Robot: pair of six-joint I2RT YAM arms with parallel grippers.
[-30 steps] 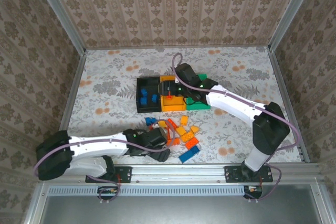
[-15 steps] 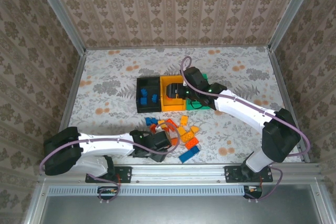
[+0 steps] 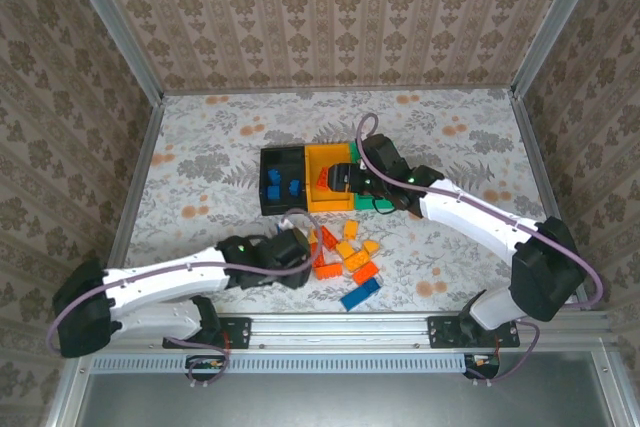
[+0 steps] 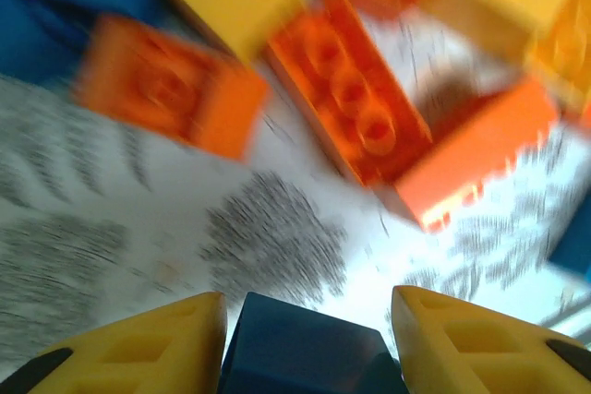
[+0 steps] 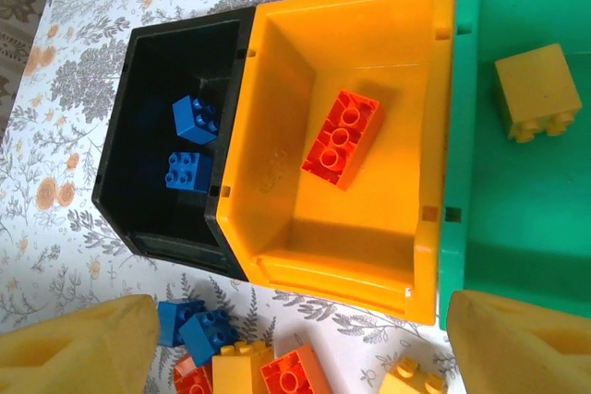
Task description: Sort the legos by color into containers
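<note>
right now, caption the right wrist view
Right gripper open; blue bricks in black bin, red brick in orange bin, yellow brick in green bin

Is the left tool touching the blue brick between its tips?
Touching. The left wrist view shows the blue brick wedged against both sides of the left tool.

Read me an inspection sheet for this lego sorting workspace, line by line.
Surface: floral tablecloth, flat.
Job's things: black bin holds three blue bricks; orange-yellow bin holds one red-orange brick; green bin holds one yellow brick; loose pile lies near the arms.
Clutter: nothing seen.
Grippers: left gripper has its jaws shut on a blue brick by the pile; right gripper has its jaws open over the bins.
Cables: purple cable loops along each arm.
Surroundings: wallpapered walls, metal frame.
</note>
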